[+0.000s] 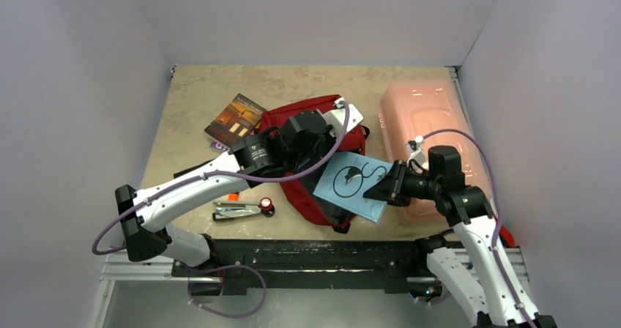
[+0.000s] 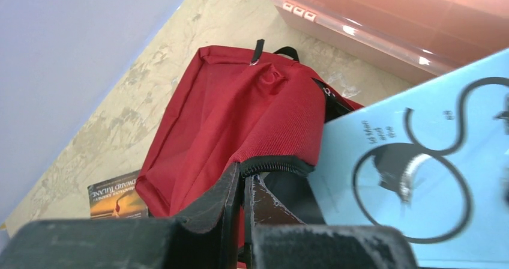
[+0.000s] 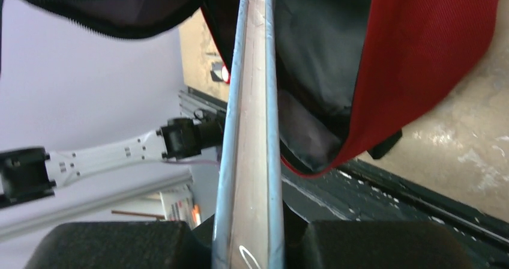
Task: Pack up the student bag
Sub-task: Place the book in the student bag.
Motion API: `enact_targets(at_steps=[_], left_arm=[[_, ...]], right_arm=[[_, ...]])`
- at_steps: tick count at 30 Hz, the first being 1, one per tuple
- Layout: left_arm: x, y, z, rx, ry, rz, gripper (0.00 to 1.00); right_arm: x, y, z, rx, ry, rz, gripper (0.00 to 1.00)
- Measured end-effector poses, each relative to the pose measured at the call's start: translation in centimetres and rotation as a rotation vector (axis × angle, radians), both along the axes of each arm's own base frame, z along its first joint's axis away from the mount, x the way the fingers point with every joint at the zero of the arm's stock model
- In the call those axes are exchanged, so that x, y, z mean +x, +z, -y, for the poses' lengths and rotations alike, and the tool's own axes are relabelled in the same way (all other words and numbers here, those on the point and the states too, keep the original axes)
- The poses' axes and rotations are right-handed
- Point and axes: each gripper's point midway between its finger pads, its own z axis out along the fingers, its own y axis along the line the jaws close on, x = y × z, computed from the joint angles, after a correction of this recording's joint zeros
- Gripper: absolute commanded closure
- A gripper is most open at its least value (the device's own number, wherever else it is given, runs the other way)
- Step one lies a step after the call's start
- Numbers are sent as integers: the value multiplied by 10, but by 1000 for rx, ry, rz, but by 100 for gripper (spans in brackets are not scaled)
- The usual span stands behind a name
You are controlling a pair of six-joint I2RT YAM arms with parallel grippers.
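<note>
Student bag (image 1: 300,190) lay mid-counter (image 1: 190,108), beside the pink box (image 1: 428,123). Left fingers (image 2: 223,204) pinched its zipper rim, lifting the mouth open; right fingers (image 3: 360,245) clamped the blue book (image 1: 351,184). Judgement: feed book edge-on beneath the lifted rim, clear of the lining

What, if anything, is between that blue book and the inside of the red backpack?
Nothing visible. The left gripper pinches the student bag by its zipper edge, which lifts the mouth open. The blue book, clamped in the right gripper, points edge-first into the dark lining.
</note>
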Motion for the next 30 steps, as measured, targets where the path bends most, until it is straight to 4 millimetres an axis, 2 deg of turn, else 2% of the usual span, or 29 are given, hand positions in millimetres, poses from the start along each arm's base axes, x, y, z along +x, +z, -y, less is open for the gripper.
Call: enact_targets(at_steps=[3,7,12,15,18,22,26,30], left_arm=[[-5,-5,3,-5,-32,-14,100],[-14,-16,0,1,-79,-27,100],[-24,-19,-1,7,-141,-29,100],[-28,-19,-3,10,-168,-24,100],[-31,-18,-4,9,-185,-23,100],[-36,-21,-3,8,-209,-34,100],[-40,-24,-3,7,-230,-45,100],[-42,-25,-5,3,-235,-46,100]], right_arm=[[16,-4,-13,19,-50,-28,100],[38,-8,-46,41,-94,-79,100],[60,-36,-94,2,-214,-183,100],[66,-44,-112,13,-315,-188,100],[77,-39,-119,79,-415,-160,100],[106,-34,-118,171,-558,-105,100],[134,-46,-123,186,-655,-67,100],[153,-55,-125,179,-721,-9,100]])
